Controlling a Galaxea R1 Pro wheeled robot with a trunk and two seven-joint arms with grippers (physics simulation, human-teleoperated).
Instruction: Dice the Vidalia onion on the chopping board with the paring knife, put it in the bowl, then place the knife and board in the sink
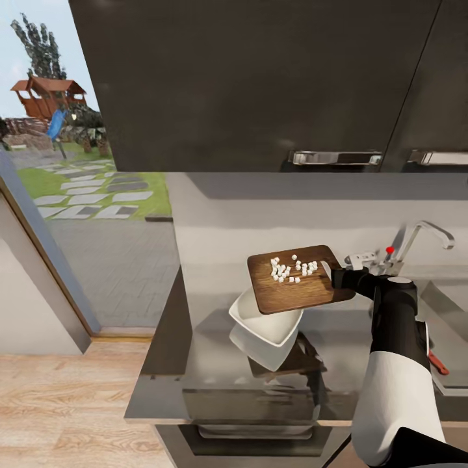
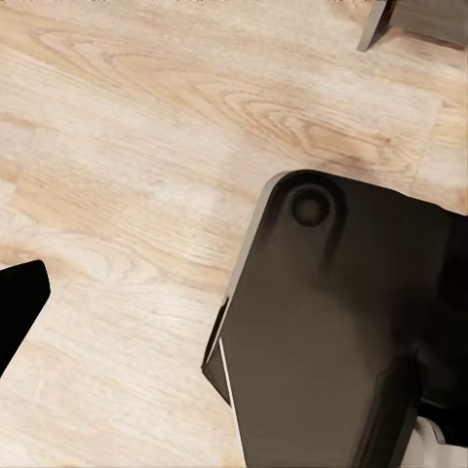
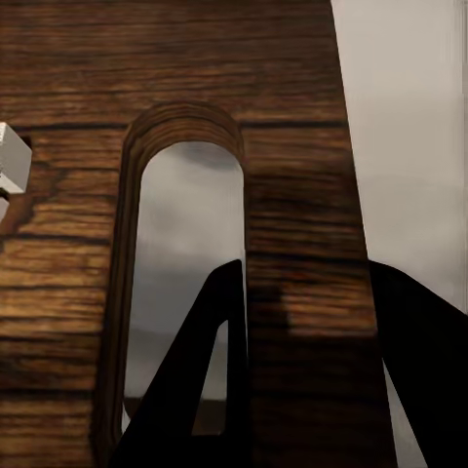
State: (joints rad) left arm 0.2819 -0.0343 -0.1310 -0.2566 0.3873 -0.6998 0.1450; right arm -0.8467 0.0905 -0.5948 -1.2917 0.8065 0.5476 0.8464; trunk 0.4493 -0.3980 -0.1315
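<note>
Diced onion: little white cubes scattered on the chopping board, mostly its far half
Chopping board: lifted off the countertop, tilted, low corner over the bowl
Bowl: white, square, well back from the countertop's front edge
Right gripper: fingers clamped on the board's edge by the slot handle
Paring knife: red handle peeking past the arm, by the sink
Left gripper: can't tell, its camera just gets wood floor

bowl half under board (sink cropped)
</note>
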